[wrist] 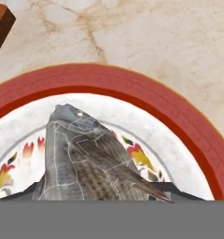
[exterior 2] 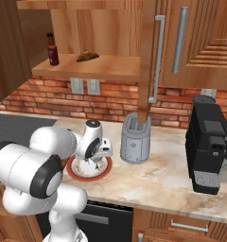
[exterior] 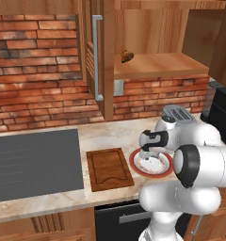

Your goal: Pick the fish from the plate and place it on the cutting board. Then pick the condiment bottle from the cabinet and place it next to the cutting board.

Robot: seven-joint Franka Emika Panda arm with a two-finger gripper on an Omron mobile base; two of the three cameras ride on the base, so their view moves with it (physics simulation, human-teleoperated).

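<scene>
Gripper (wrist: 97, 193): two small dark tips are spread apart on both sides of the fish, so it has not yet closed on the fish. The tips are cut off at the bottom of the hand view.
Fish (wrist: 81, 158): grey and scaly, with a pointy head and thin white lines on its skin. It is on the plate, between the tips. Its tail end is hidden.
Plate (wrist: 132, 88): round and white, with a wide red rim and little red and yellow marks. In the base views the arm covers part of it.
Cutting board (exterior: 109, 168): dark brown wood, a rectangle with a groove round the edge. It lies flat just beside the plate.
Counter (wrist: 156, 37): pale stone with brown veins.
Stovetop (exterior: 35, 162): big, flat and grey, on the other side of the board from the plate.
Toaster (exterior 2: 135, 139): shiny grey metal, behind the plate.
Cabinet (exterior 2: 91, 68): light brown wood, door open, long silver bar handle (exterior: 97, 56).
Condiment bottle (exterior 2: 52, 48): small, dark red, black cap, upright on the shelf.
Brown lump (exterior 2: 87, 56): roundish, near the bottle; too small to tell what it is.
</scene>
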